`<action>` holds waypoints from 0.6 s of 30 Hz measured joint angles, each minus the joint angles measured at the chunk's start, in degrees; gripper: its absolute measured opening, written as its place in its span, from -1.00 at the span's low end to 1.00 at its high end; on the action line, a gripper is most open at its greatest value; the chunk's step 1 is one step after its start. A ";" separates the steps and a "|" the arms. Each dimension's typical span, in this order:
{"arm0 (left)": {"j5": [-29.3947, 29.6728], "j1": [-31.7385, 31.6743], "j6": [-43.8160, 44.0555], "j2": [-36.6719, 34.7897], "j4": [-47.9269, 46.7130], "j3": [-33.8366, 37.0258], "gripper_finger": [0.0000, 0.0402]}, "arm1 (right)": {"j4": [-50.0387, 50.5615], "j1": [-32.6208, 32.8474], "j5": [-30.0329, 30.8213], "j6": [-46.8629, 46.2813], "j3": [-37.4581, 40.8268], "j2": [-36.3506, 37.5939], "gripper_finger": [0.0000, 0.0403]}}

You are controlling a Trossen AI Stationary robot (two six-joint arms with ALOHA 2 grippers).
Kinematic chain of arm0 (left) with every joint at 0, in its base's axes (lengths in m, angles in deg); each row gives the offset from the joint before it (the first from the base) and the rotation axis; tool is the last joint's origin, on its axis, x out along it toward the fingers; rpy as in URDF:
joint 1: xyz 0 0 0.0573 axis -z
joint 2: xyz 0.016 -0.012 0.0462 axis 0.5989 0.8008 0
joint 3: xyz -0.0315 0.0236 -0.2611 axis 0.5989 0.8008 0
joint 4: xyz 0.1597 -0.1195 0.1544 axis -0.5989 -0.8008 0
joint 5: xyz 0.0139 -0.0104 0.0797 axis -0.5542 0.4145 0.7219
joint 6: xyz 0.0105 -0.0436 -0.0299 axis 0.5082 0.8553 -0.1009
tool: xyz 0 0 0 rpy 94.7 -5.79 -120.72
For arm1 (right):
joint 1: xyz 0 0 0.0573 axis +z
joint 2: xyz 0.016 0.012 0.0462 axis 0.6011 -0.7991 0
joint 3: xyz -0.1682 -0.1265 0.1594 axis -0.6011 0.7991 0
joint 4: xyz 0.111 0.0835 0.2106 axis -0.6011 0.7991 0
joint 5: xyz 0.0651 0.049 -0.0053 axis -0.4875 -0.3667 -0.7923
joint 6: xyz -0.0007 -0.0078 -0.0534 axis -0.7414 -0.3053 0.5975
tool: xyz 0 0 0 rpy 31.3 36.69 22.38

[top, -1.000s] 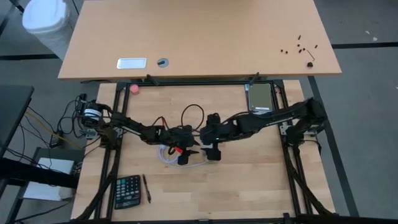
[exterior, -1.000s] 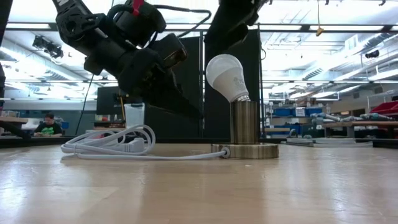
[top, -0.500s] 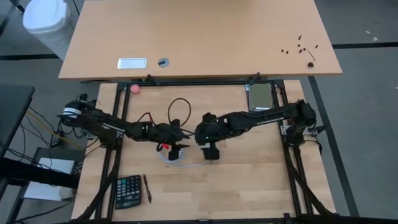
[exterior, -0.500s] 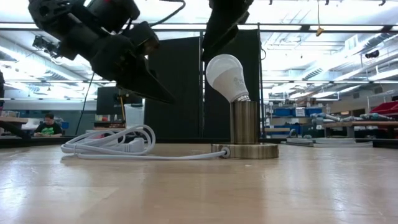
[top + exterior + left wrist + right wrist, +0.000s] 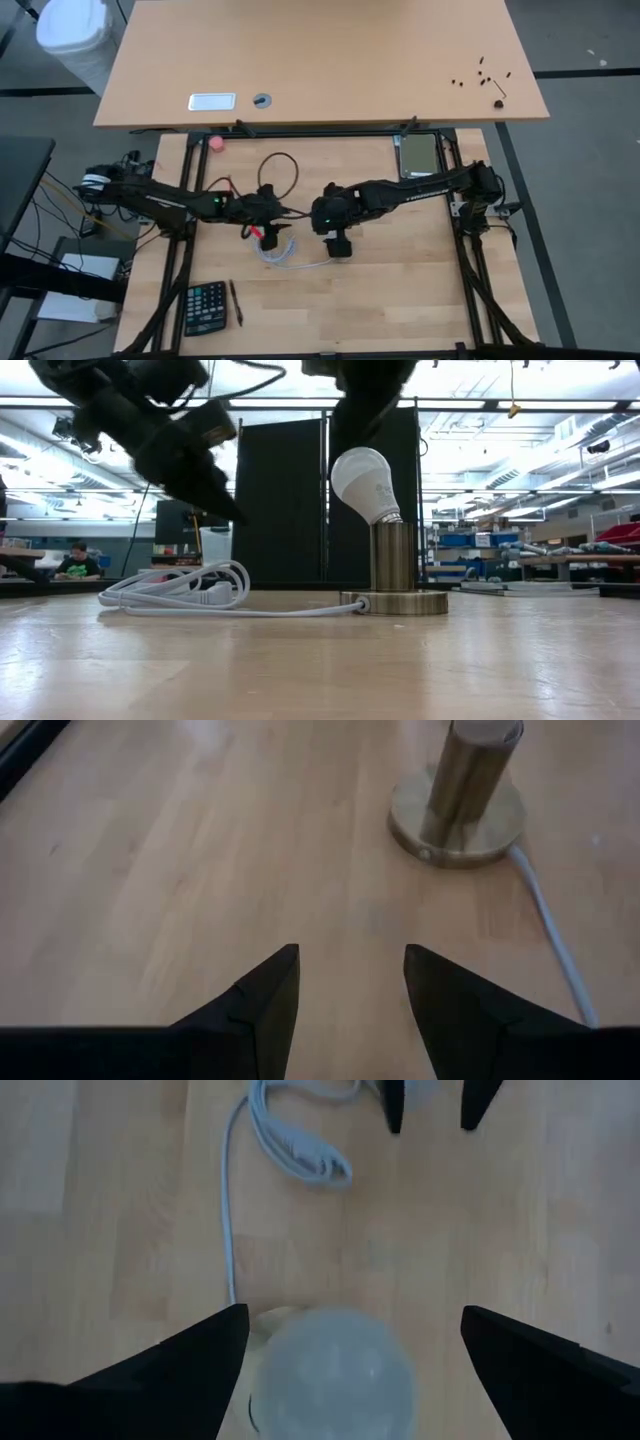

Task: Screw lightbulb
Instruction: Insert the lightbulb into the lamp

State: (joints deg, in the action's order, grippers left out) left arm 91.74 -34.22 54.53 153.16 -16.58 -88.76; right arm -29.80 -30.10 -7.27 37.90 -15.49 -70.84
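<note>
Left end effector (image 5: 350,985) farther from lightbulb (image 5: 365,483)

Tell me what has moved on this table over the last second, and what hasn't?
The left end effector, open and empty, has backed away from the brass lamp base toward its own side of the table. The right end effector, wide open, stayed above the small white pear-shaped lightbulb, which remains tilted in the brass socket. The coiled white cord stayed put.
</note>
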 joint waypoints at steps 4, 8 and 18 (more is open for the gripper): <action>0.73 0.00 0.03 -1.45 0.01 -0.19 -0.06 | 0.71 -0.09 -0.40 0.38 0.01 -1.68 0.86; 0.72 0.00 0.02 -1.38 -0.54 -0.26 -0.06 | 1.29 -0.11 -0.53 0.36 0.06 -1.62 0.86; 0.26 0.13 1.49 -1.41 -1.29 -0.25 -0.06 | 1.37 -1.00 -1.47 -0.12 0.05 -1.64 0.86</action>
State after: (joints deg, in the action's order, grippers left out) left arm 92.00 -34.09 56.03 151.75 -17.88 -89.00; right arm -28.43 -31.10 -8.74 37.78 -15.43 -72.48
